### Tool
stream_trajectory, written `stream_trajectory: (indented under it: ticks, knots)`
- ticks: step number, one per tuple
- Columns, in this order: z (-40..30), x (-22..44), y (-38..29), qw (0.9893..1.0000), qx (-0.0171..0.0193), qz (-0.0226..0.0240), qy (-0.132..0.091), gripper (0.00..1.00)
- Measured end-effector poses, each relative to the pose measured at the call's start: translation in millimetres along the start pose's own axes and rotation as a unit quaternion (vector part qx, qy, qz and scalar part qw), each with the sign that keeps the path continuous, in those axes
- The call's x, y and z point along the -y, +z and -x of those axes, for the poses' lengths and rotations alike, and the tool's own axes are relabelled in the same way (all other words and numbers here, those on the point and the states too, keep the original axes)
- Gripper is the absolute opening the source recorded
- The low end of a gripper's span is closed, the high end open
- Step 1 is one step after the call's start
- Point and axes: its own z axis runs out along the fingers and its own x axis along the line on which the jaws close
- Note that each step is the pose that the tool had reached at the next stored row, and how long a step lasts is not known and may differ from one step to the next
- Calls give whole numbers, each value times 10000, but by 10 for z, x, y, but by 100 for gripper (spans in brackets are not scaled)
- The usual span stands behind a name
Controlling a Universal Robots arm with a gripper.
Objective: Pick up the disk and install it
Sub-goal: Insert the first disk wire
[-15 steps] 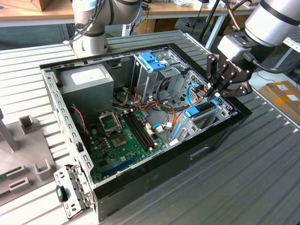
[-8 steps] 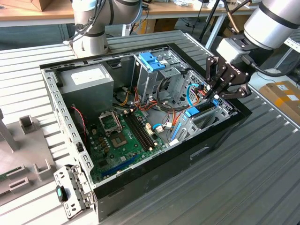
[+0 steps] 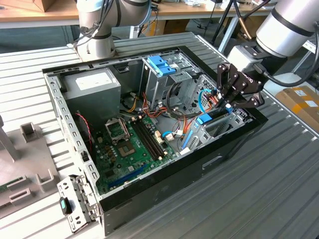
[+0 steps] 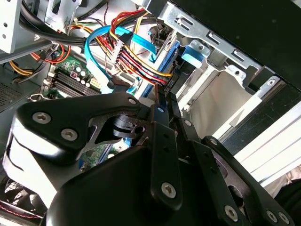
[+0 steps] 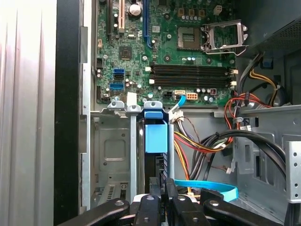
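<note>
Reaching in from the exterior view's right, the arm (image 3: 286, 25) slopes down over the far corner of the open computer case (image 3: 164, 189), its wrist bent so that the gripper (image 3: 228, 103) points down into the drive bay (image 3: 219, 127) at that end of the chassis. The black fingers (image 4: 162, 136) stand close together, drawn narrow around the top edge of the disk (image 5: 155, 136), which sits upright on its edge inside the bay. In the first wrist view the disk shows as a thin dark slab with a light-blue carrier end facing the motherboard (image 5: 164, 47), lodged in a slot between the bay's metal walls; the slot just beside it holds nothing but bare grey sheet metal. In the exterior view the blue end of the carrier shows just below the fingertips, level with the bay's rim.

A bundle of red, yellow and black power wires (image 4: 136, 56) and a flat blue data cable (image 4: 101, 40) run close beside the fingers. Further along the case stands the taller drive cage (image 3: 167, 82) with its blue latch (image 3: 162, 63) on top, well apart from the gripper. The case rests on a ribbed metal table (image 3: 269, 189).
</note>
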Motion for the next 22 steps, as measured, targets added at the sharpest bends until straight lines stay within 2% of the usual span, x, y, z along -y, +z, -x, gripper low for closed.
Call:
stream_trajectory:
  ticks: [6,9,10,15,22]
  knots:
    - [-5,-4,57,10000,2,0,0,16]
    - [-6,-4,58,10000,7,0,0,16]
    - [-5,-4,53,10000,21,-1,-1,16]
    - [-1,-6,12,10000,26,-1,-1,16]
    - [-2,-6,26,10000,60,-1,-4,16]
